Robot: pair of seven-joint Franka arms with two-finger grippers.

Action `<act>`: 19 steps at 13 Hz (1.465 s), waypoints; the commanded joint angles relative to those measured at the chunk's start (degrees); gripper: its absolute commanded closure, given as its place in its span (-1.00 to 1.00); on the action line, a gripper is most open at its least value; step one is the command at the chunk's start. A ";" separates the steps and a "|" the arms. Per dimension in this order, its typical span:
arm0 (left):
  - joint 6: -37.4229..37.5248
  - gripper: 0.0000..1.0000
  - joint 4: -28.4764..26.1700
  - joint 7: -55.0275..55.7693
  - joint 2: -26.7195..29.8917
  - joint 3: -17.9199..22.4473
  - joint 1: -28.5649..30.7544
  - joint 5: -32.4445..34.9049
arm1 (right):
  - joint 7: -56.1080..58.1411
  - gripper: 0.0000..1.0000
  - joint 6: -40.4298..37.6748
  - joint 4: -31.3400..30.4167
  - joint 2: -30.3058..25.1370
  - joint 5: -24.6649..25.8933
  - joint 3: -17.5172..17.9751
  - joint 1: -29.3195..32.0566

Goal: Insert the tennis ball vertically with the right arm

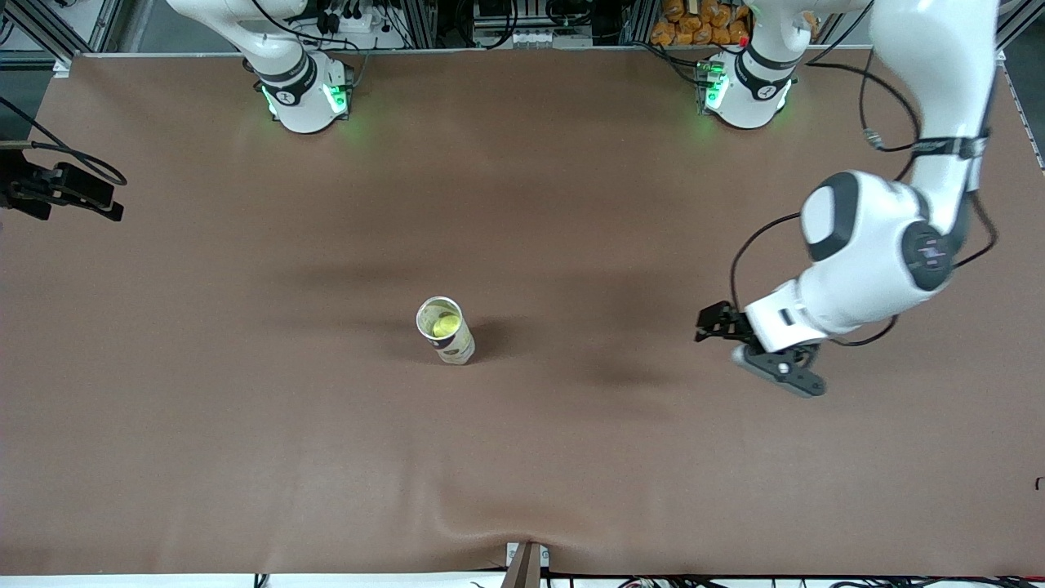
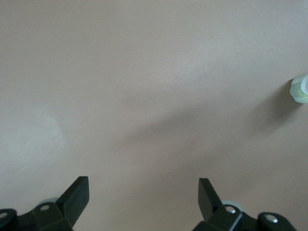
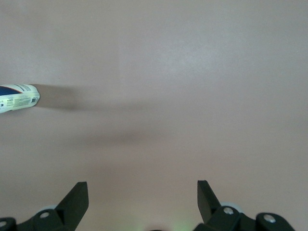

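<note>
Canister stood upright near the middle of the bench, a clear tube with a printed label and an open top. Inside it sat the yellow-green tennis ball, visible through the mouth and already lodged within the tube. The canister stood well away from every edge of the brown bench, somewhat closer to the front edge than to the edge where the arm bases were bolted.

The left gripper hung over the bench toward the left arm's end, well apart from the canister, with nothing between its fingers. In the left wrist view its two black fingers were spread wide over bare brown surface, and the canister showed only as a pale sliver at the border of that picture.

The right arm appeared in the front view at its base and lower links by the bench's back edge; its gripper showed at the border of that view. In the right wrist view the right gripper was likewise spread wide and empty, its fingers apart over plain brown surface, and the labelled side of the canister showed at the border of the picture, casting a long shadow across the bench.

The black right gripper stuck in over the bench's edge at the right arm's end.
</note>
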State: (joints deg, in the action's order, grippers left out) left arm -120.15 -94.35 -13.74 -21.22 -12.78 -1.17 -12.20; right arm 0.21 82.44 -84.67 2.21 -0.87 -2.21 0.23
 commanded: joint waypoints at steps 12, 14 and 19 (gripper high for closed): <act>27.24 -1.00 3.47 17.79 20.25 -3.82 3.63 7.61 | -0.30 -1.00 1.14 -3.22 -1.86 1.66 0.36 -0.15; 27.51 -1.00 3.74 16.91 20.43 -3.31 3.98 9.55 | -0.30 -1.00 1.14 -3.22 -1.86 1.66 0.27 -0.15; 28.30 -1.00 6.72 16.82 20.52 -1.20 8.19 10.97 | -0.30 -1.00 0.97 -3.22 -1.86 1.74 0.36 -0.50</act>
State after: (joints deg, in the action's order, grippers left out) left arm -93.13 -88.45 3.12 -1.10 -13.83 5.63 -2.44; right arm 0.23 83.04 -86.63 1.69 -0.18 -2.05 0.18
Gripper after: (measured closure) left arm 0.000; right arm 0.000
